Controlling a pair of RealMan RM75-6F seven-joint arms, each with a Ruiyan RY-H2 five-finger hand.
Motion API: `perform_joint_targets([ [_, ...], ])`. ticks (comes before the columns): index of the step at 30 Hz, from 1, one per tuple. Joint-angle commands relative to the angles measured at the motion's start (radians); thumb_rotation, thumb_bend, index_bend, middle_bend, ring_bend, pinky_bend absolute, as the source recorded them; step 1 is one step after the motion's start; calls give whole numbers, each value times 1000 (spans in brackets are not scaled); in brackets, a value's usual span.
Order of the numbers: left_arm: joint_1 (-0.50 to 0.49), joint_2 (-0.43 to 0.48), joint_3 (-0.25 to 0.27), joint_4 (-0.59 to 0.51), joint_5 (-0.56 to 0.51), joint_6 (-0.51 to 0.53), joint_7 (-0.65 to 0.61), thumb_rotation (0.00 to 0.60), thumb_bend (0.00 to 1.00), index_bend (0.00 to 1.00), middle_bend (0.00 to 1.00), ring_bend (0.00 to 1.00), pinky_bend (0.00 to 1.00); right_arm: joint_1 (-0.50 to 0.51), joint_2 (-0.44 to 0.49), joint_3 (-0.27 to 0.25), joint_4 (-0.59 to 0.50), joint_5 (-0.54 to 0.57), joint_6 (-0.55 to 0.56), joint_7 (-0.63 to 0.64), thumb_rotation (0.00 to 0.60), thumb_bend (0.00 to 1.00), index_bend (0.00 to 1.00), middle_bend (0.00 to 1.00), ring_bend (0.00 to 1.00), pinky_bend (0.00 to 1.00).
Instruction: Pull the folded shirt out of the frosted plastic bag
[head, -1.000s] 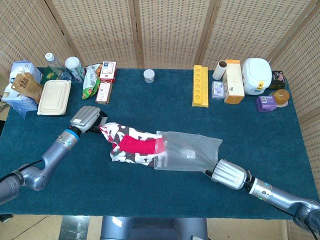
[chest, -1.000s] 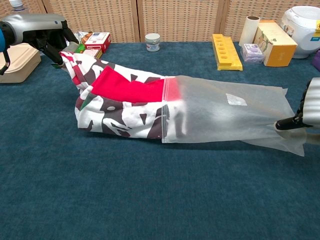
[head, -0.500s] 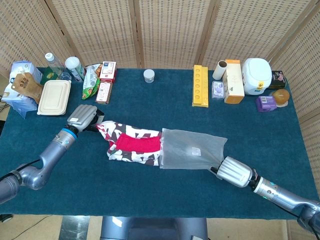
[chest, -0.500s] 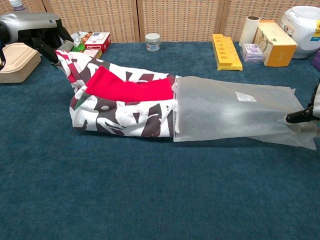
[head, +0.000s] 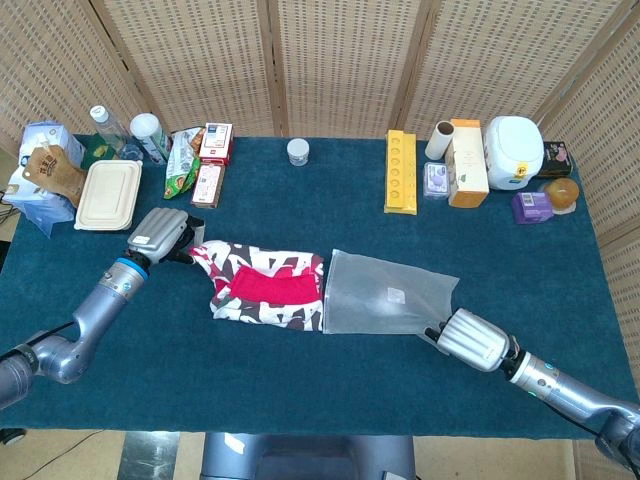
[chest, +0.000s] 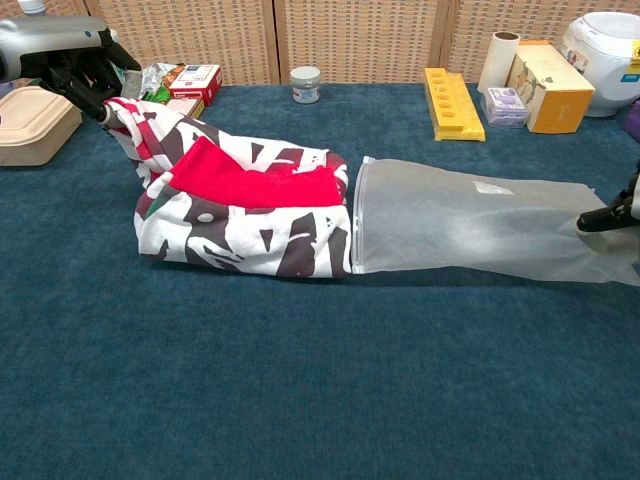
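Note:
The folded shirt (head: 265, 287) (chest: 245, 215), white with dark and red patches and a red panel on top, lies on the blue table left of centre. Its right edge meets the mouth of the frosted plastic bag (head: 390, 301) (chest: 470, 225), which lies flat and looks empty. My left hand (head: 157, 234) (chest: 60, 55) pinches the shirt's far-left corner and lifts it a little. My right hand (head: 473, 339) (chest: 612, 212) grips the bag's closed right end; in the chest view only its dark fingertips show at the frame edge.
Along the back edge stand a beige lunch box (head: 108, 195), bottles (head: 147, 135), snack packs (head: 208, 160), a small white jar (head: 297, 151), a yellow tray (head: 400, 170), boxes (head: 467, 148) and a white cooker (head: 514, 152). Wicker screens close off the rear.
My left hand has drawn the shirt leftward and my right hand has pulled the bag rightward. The shirt, partly inside the bag before, now lies outside its mouth.

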Motion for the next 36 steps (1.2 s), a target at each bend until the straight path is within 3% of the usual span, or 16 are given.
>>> perform_joint_targets([
  [1, 5, 21, 2, -22, 0, -11, -12, 600, 152, 181, 367, 259, 445, -7, 9, 9, -17, 15, -6, -5, 600, 311, 372, 542, 802, 873],
  [5, 15, 38, 3, -42, -1, -2, -9, 565, 106, 47, 167, 49, 222, -13, 17, 17, -39, 25, -3, -8, 600, 123, 263, 419, 637, 742],
  [8, 29, 44, 0, -53, 2, 28, -4, 496, 95, 24, 119, 3, 164, -17, 26, 22, -56, 32, -2, -4, 600, 70, 212, 363, 557, 662],
  [14, 65, 70, -8, -106, 11, 107, 17, 422, 94, 19, 107, 0, 140, -23, 49, 37, -96, 43, 18, 26, 600, 23, 153, 290, 444, 499],
  [25, 194, 147, 14, -250, 16, 288, 83, 433, 93, 19, 107, 0, 145, -73, 116, 68, -167, 116, 67, 147, 598, 5, 74, 179, 256, 298],
  [29, 236, 170, 25, -284, 33, 344, 92, 419, 91, 19, 107, 0, 145, -91, 147, 76, -213, 146, 63, 176, 518, 0, 10, 116, 175, 205],
  [30, 248, 177, 30, -292, 40, 359, 93, 402, 88, 19, 107, 0, 145, -96, 156, 77, -226, 156, 58, 183, 504, 0, 5, 109, 165, 192],
  [34, 294, 208, 49, -328, 55, 407, 109, 58, 66, 19, 107, 0, 145, -113, 192, 81, -272, 190, 30, 192, 460, 0, 0, 92, 140, 153],
  [36, 337, 235, 66, -364, 67, 454, 123, 2, 62, 19, 107, 0, 145, -128, 218, 84, -295, 218, 8, 190, 463, 0, 0, 92, 144, 157],
])
